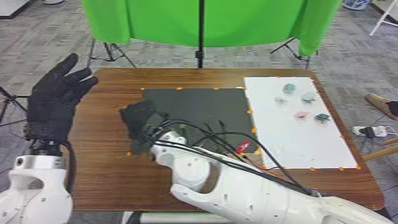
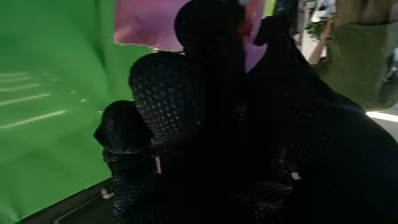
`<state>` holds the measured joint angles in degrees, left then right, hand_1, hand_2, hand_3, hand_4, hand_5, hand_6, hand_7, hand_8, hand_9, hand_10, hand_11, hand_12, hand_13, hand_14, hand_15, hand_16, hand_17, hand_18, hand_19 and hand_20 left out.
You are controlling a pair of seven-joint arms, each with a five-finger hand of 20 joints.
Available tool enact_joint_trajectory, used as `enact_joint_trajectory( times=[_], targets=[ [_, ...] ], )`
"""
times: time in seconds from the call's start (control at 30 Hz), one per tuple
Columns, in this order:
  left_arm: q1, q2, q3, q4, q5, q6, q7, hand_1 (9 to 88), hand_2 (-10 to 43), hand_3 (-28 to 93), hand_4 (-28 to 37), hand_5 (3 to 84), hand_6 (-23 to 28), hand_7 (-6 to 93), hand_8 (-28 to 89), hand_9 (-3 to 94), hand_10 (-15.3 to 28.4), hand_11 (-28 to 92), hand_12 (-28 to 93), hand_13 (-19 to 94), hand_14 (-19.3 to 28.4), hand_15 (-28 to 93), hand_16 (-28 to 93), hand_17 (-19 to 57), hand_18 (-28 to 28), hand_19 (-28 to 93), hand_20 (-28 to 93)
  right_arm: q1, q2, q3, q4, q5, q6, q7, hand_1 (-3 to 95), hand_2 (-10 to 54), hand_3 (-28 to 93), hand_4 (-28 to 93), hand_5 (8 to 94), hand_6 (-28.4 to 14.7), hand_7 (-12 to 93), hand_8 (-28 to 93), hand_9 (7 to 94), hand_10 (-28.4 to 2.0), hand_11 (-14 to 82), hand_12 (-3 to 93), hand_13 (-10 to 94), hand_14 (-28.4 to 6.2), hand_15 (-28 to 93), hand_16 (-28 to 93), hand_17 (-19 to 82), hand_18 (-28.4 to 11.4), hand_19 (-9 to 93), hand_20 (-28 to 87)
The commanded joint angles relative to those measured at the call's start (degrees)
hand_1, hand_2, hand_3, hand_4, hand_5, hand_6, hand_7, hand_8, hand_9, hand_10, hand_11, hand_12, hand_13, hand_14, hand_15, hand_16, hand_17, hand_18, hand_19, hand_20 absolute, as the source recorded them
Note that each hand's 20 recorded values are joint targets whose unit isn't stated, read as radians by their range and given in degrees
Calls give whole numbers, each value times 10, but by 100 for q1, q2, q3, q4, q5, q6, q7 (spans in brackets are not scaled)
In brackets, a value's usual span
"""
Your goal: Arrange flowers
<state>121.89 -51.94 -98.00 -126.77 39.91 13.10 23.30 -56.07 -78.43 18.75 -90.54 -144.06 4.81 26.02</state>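
Observation:
Raised over the table's left side is my left hand [image 1: 60,102], its fingers straight and holding nothing. My right hand [image 1: 139,117] is over the left part of the dark mat [image 1: 200,100]; in the right wrist view the black glove of my right hand [image 2: 169,100] stands in front of a pink sheet-like thing [image 2: 147,22], and I cannot tell whether they touch. On the white board lie a pink flower-like piece [image 1: 301,115], a dark green one [image 1: 322,117] and several pale green ones [image 1: 289,88]. A red thing [image 1: 242,146] is by the mat's lower right, partly behind cables.
Black cables [image 1: 213,134] loop from my right wrist across the mat. The white board [image 1: 275,130] covers the table's right part, with orange markers along its edges. A green cloth [image 1: 160,22] hangs beyond the brown table [image 1: 98,160].

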Motion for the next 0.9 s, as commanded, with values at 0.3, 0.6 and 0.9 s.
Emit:
enact_joint_trajectory(
  times=[0.3, 0.6, 0.9],
  targets=[
    [-67, -210, 82, 86, 22, -23, -149, 260, 97, 734, -214, 352, 87, 117, -88, 331, 195, 254, 123, 226, 243, 467, -58, -112, 199, 419, 185, -552, -355, 899, 23, -641, -1135, -462, 493, -95, 632, -283, 722, 14, 141, -74, 818, -98, 356, 230, 735, -66, 717, 178, 357, -225, 932, 526],
    [420, -180, -56, -69, -69, 177, 92, 261, 97, 732, -211, 352, 87, 118, -88, 331, 195, 255, 123, 226, 244, 468, -59, -113, 199, 420, 186, -793, -293, 1218, -335, -587, -1139, -516, 472, -95, 644, -283, 696, 8, 139, -122, 792, -112, 394, 193, 720, -71, 728, 173, 350, -228, 932, 524],
    [972, -336, -111, -112, -267, 307, 343, 261, 97, 733, -213, 351, 86, 117, -88, 330, 194, 253, 122, 225, 243, 466, -58, -113, 199, 418, 185, -604, 932, 2020, -1313, 698, -944, 707, 408, -95, 697, -283, 668, 0, 134, -119, 762, -131, 388, 173, 680, -95, 745, 166, 329, -244, 932, 545]
  ],
)
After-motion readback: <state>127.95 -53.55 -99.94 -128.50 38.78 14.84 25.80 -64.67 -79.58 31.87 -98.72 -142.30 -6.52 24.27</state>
